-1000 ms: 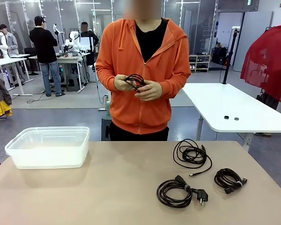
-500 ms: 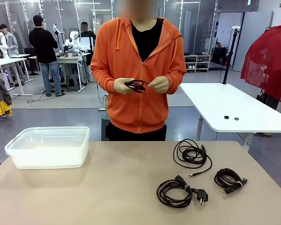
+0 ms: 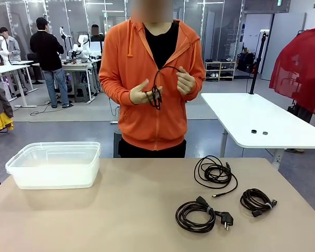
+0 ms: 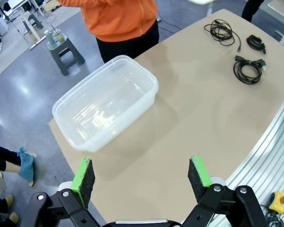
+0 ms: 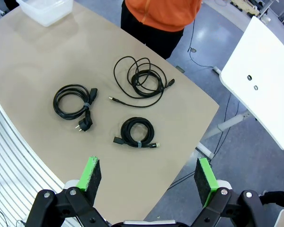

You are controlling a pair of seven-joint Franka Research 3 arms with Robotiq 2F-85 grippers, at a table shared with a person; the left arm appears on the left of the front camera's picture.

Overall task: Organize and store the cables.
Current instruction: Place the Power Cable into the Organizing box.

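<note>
Black cables (image 5: 138,143) lie on the table (image 5: 38,56), well beyond the spread-open right fingers (image 5: 91,172) and left fingers (image 4: 84,174).

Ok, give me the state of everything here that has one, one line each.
Left gripper: open, holding nothing.
Right gripper: open, holding nothing.
Clear bin: lidless, empty, on the table.
Loose cable: loosely coiled, on the table.
Plug cable: coiled, on the table.
Small cable: tightly coiled, on the table.
Held cable: partly wound, in the person's hands.
</note>
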